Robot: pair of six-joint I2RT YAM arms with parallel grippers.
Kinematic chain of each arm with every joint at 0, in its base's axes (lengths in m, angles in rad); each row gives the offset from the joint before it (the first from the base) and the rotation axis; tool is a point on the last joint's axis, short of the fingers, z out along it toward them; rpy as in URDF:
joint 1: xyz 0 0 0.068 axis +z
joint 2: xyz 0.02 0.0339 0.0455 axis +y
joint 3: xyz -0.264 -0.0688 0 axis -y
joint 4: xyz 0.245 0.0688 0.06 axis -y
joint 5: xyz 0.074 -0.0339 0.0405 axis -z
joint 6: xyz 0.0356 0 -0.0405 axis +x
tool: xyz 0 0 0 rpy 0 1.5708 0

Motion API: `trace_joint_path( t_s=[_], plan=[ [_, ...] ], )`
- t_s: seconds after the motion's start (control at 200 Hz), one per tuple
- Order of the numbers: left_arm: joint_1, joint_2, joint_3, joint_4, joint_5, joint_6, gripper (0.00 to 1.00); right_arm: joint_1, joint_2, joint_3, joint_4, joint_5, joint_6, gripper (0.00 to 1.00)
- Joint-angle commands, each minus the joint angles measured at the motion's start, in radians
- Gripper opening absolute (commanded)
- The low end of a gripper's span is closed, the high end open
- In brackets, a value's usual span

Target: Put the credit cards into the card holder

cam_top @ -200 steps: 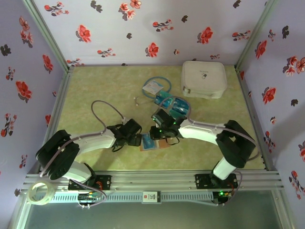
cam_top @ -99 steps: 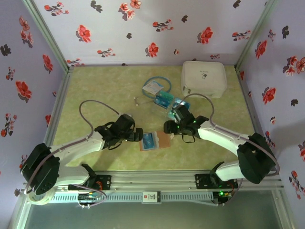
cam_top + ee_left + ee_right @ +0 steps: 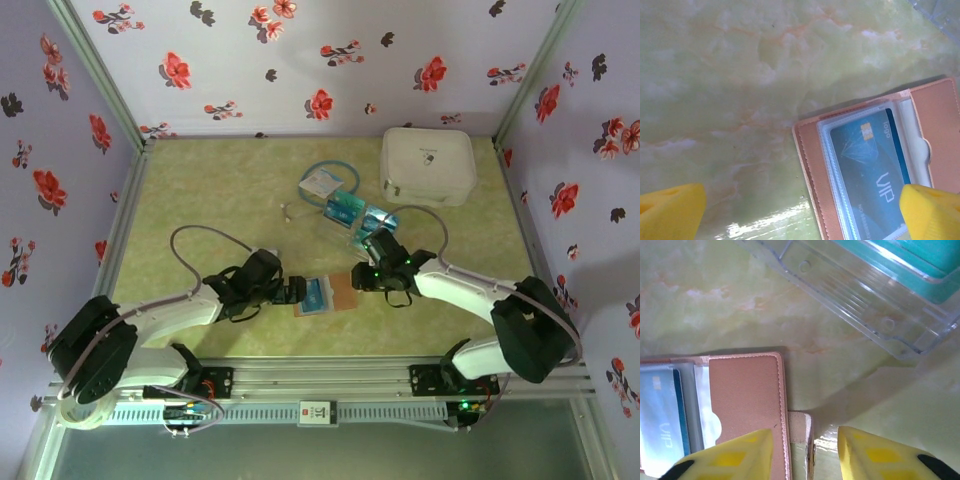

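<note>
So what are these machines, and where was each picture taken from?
Two white robot arms, bolted at the table's near edge. One picture looks down from above; the other two come from cameras on the wrists. On the green marbled table lie an open reddish-brown leather card holder with a blue card inside, a clear plastic box of teal cards, a pale blue packet with tubing and a white zip case. The left gripper and right gripper hover open at the holder, holding nothing.
</note>
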Motion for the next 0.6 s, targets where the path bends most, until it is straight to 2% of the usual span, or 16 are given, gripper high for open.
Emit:
trace_joint_path(
  t_s=[0.0,0.105,0.2,0.595],
  plan=[
    [-0.016,0.033,-0.010,0.083,0.033,-0.024,1.00,-0.007,0.018,-0.021,0.043,-0.018,0.002,0.24],
    [-0.023,0.069,-0.004,0.112,0.046,-0.024,1.00,-0.007,0.019,-0.033,0.057,-0.037,0.010,0.08],
    [-0.026,0.103,0.001,0.140,0.061,-0.023,1.00,-0.007,0.012,-0.049,0.078,-0.054,0.027,0.00],
    [-0.027,0.169,0.032,0.179,0.084,-0.005,1.00,0.011,-0.001,-0.106,0.208,-0.114,0.139,0.00]
  ],
)
